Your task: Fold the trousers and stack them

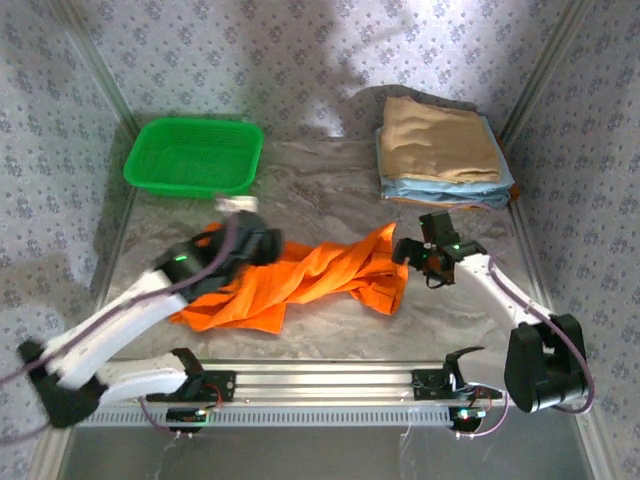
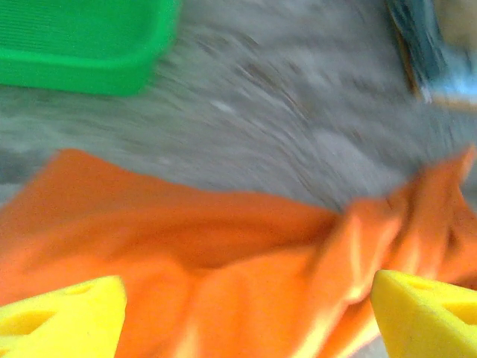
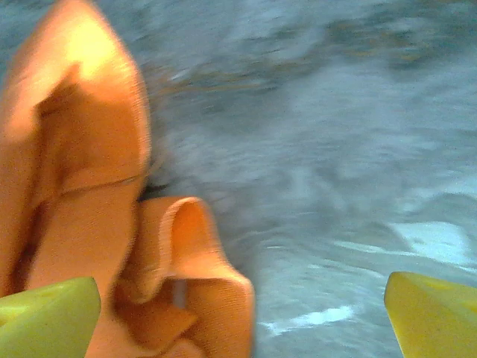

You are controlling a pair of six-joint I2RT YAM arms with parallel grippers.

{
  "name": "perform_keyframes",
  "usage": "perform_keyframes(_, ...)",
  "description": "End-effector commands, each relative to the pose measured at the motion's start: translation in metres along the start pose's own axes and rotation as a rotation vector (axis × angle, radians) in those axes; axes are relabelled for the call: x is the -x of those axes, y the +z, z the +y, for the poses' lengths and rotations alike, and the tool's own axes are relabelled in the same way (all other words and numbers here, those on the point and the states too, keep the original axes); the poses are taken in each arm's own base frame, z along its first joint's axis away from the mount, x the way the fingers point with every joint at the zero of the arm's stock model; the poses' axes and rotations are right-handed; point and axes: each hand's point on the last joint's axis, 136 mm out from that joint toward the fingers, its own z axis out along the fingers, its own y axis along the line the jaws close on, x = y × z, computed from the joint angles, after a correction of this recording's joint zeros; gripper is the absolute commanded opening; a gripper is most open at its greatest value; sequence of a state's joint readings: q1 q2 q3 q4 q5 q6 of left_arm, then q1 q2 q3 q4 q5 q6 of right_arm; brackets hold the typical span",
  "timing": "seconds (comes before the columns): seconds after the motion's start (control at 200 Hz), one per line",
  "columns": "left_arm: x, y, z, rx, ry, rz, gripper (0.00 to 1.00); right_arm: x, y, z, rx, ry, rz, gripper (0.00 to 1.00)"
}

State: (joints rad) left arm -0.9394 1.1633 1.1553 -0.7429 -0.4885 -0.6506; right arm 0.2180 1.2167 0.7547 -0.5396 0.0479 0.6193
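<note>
Two arms reach in over a grey marbled bench (image 1: 330,185). Bright orange cloth trousers (image 1: 300,280) lie crumpled and unfolded at mid-bench between the arms, spread flatter at the left and bunched in ridges at the right end. Left jaws stand wide apart over the left part of the cloth. Their yellow fingertips (image 2: 63,317) sit at the lower corners of the left wrist view, orange fabric beneath and between them, nothing gripped. Right jaws are likewise wide open just beside the bunched right edge (wrist view blurred). One of their yellow fingertips (image 3: 432,313) is over bare bench, the other close by a rolled hem, holding nothing. Green plastic mesh basket (image 1: 195,155) sits far left, apart from the trousers. Far right, a tan folded garment (image 1: 440,140) tops light blue folded garments (image 1: 450,192).
</note>
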Motion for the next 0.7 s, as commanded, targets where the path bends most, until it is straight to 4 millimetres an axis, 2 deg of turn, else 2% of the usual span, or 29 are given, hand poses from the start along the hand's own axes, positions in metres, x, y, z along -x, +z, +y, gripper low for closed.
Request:
perform_keyframes(0.0,-0.023,0.017,-0.09,-0.147,0.15,0.044,0.82,0.009,-0.011,-0.04,-0.09,0.172,-0.021,1.0)
perform_keyframes(0.05,-0.042,0.025,-0.128,-0.183,0.249,0.07,0.81,0.016,-0.013,-0.054,-0.095,0.26,-0.027,1.0)
perform_keyframes(0.165,-0.092,0.041,-0.196,-0.285,0.408,0.146,0.83,0.03,-0.014,-0.08,-0.076,0.429,-0.038,1.0)
perform_keyframes(0.24,-0.115,0.047,-0.226,-0.33,0.482,0.176,0.89,0.045,-0.015,-0.09,-0.037,0.492,-0.078,1.0)
perform_keyframes(0.39,-0.155,0.06,-0.273,-0.385,0.636,0.246,0.99,0.051,-0.013,-0.094,0.018,0.528,-0.067,1.0)
perform_keyframes(0.465,-0.169,0.081,-0.279,-0.325,0.687,0.275,0.99,0.05,-0.01,-0.091,0.044,0.53,-0.055,1.0)
perform_keyframes(0.55,-0.178,0.108,-0.273,-0.24,0.69,0.299,0.97,0.047,-0.009,-0.089,0.062,0.526,-0.047,1.0)
perform_keyframes(0.63,-0.182,0.129,-0.249,-0.126,0.667,0.327,0.92,0.046,-0.01,-0.088,0.075,0.524,-0.047,1.0)
perform_keyframes(0.695,-0.18,0.139,-0.234,-0.062,0.646,0.328,0.83,0.047,-0.013,-0.087,0.089,0.519,-0.054,1.0)
